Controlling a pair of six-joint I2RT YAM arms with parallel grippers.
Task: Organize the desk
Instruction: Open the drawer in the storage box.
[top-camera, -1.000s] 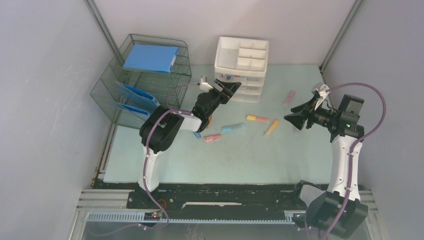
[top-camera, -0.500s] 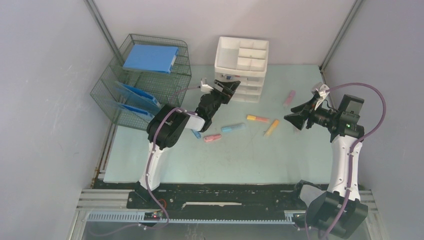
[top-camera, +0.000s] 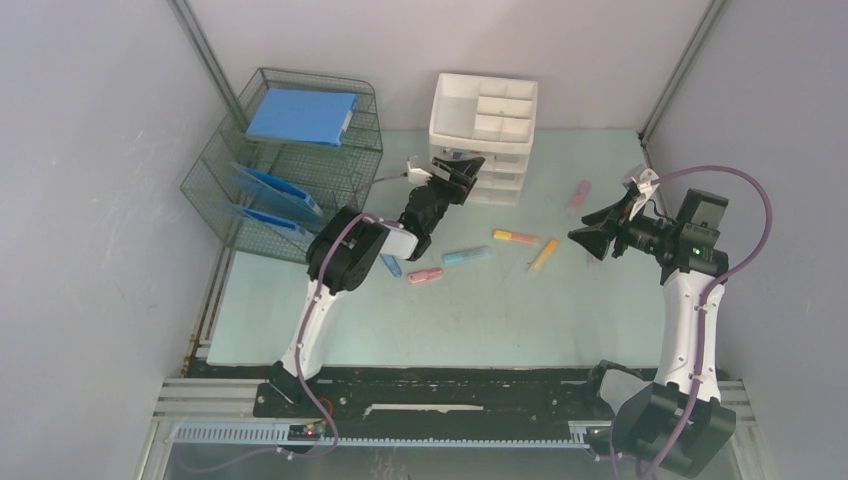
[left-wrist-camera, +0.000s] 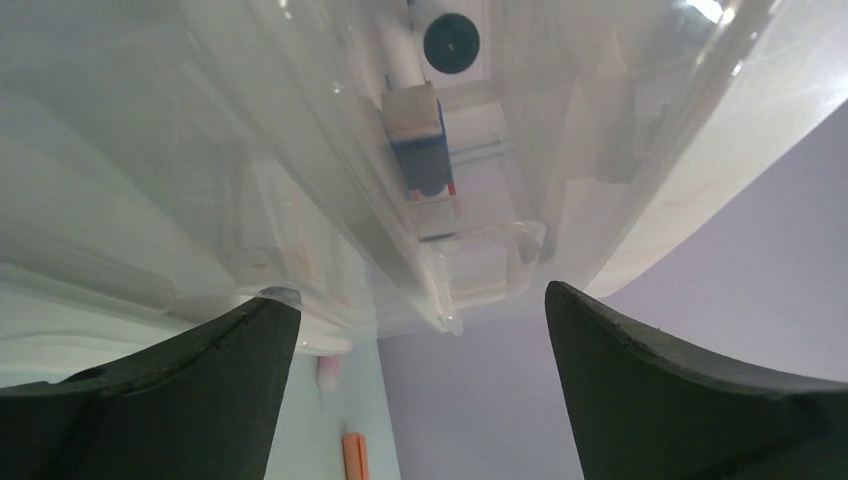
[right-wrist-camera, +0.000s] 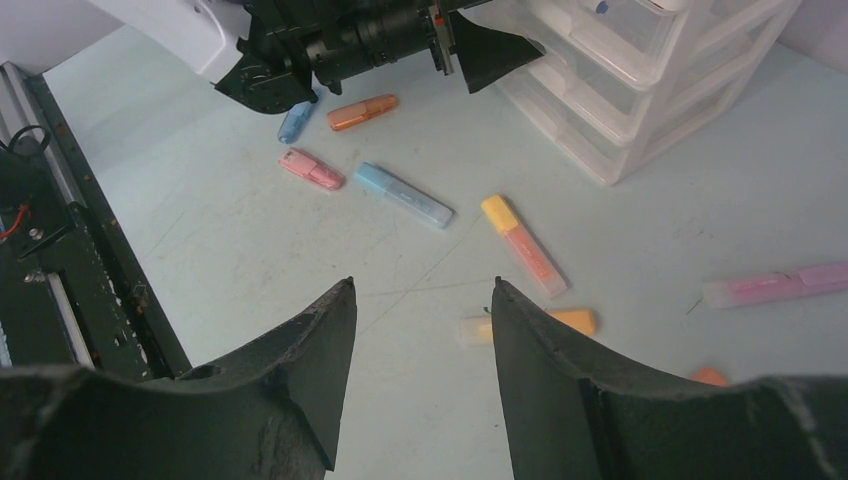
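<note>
At twelve o'clock on the large flat pale mint-green desk (top-camera: 480, 320), which spreads beneath both arms, stands a white plastic drawer unit (top-camera: 484, 125); the left gripper (top-camera: 455, 172) hangs close before its clear drawer fronts, jaws spread wide with nothing clamped, though whether a tip touches the plastic cannot be told. Toward three o'clock the right gripper (top-camera: 592, 236) hovers above the desk, jaws parted and empty. Near the centre lie a short pink highlighter (top-camera: 425, 275), a pale blue highlighter (top-camera: 466, 256) and an orange-and-yellow highlighter (top-camera: 515, 238), all apart. At ten o'clock a grey wire-mesh tray rack (top-camera: 225, 190) carries a flat blue folder (top-camera: 302, 116) on top
</note>
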